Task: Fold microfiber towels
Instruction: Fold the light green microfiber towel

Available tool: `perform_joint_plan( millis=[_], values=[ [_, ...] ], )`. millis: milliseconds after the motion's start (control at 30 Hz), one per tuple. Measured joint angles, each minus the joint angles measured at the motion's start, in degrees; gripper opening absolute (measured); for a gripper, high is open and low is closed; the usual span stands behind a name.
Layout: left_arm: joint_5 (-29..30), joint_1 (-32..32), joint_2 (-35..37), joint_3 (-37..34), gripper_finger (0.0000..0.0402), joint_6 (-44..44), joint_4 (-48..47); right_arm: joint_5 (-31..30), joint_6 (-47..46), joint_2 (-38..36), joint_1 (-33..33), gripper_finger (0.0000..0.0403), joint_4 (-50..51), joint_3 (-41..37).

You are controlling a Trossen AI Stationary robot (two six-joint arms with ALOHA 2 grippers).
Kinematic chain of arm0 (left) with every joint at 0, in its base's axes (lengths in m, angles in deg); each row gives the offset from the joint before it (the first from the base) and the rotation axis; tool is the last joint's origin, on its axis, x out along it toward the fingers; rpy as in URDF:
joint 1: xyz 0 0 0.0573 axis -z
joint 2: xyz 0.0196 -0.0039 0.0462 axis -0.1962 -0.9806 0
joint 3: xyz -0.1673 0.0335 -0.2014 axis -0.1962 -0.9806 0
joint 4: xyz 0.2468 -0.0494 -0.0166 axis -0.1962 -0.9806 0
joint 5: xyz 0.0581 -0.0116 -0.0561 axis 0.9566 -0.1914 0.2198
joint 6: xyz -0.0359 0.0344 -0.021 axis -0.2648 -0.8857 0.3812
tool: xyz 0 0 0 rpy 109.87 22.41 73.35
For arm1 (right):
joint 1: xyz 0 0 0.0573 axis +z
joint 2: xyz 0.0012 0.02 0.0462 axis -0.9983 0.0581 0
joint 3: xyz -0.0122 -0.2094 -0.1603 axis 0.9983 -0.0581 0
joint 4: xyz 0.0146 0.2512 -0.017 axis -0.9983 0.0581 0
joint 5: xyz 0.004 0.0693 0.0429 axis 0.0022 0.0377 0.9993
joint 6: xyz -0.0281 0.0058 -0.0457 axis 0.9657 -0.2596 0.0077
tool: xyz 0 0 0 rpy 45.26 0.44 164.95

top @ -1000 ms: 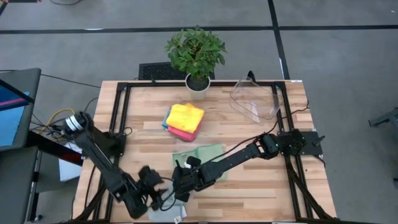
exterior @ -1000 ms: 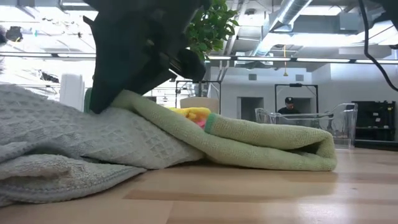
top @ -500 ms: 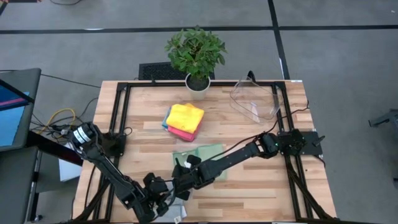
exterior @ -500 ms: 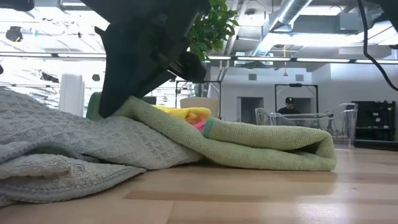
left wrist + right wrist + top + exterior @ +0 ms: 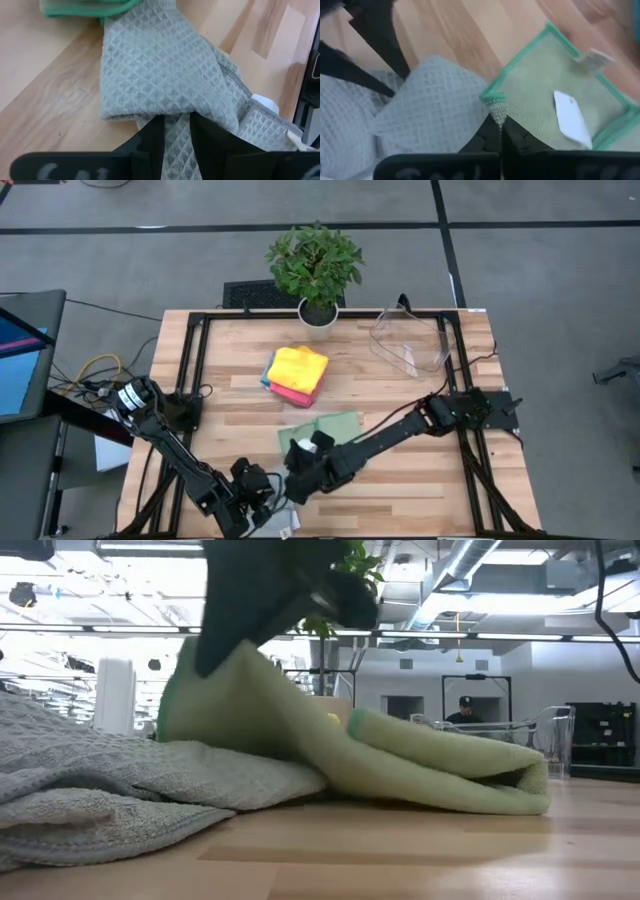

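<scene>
A sage-green towel lies at the table's middle front, partly folded over itself. My right gripper is shut on one of its corners and shows dark at the top of the low view. A grey waffle-weave towel lies bunched at the near edge, with my left gripper partly open around it. Behind them sits a folded stack of yellow, pink and blue towels. My left gripper has a fold of the grey towel between its two fingers, slanting down from the near left. The rest of the towel lies slack on the table beyond the fingers. My right gripper pinches the green towel's hemmed corner between its shut fingers, slanting down from the right. That corner is raised off the table; the cloth slopes down from it to the part still lying on the wood.
A potted plant stands at the far edge and a clear plastic bin at the far right. Black frame rails run along both sides. Bare wood lies to the near right.
My right gripper has risen and shifted a little toward the right, drawing the green towel's corner up off the table; the rest of the towel stays down. My left gripper has sunk toward the grey towel at the near edge, then kept still.
</scene>
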Motion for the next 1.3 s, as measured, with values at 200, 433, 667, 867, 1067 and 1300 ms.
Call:
perform_joint_plan(
  millis=[200, 433, 667, 867, 1067, 1300],
  values=[
    [-1.35, -0.04, 0.0, 0.0, 0.0082, -0.64, 0.01, -5.39, -11.19, -0.09, 3.82, 0.0011, 3.6, -0.75],
    [-3.95, -0.8, 0.0, 0.0, 0.0082, -3.39, 2.28, -10.27, -29.26, -0.09, 5.93, 0.0011, 15.51, -0.74],
    [-5.87, -2.35, 0.0, 0.0, 0.0082, -7.17, 5.08, -11.75, -41.99, -0.07, 8.3, 0.0011, 23.5, -0.75],
    [-8.51, -3.91, 0.0, 0.04, 0.0082, -10.23, 6.13, -12.19, -49.17, -0.05, 8.74, 0.0011, 28.53, -0.75],
    [-9.98, -4.94, 0.0, 0.04, 0.0082, -11.46, 6.17, -11.3, -51.84, 0.7, 9.05, 0.0013, 29.83, -0.76],
    [-10.07, -5.18, 0.0, 0.04, 0.0082, -12.12, 6.35, -8.52, -57.82, 2.37, 10.08, 0.0014, 34.41, -0.8]
  ],
)
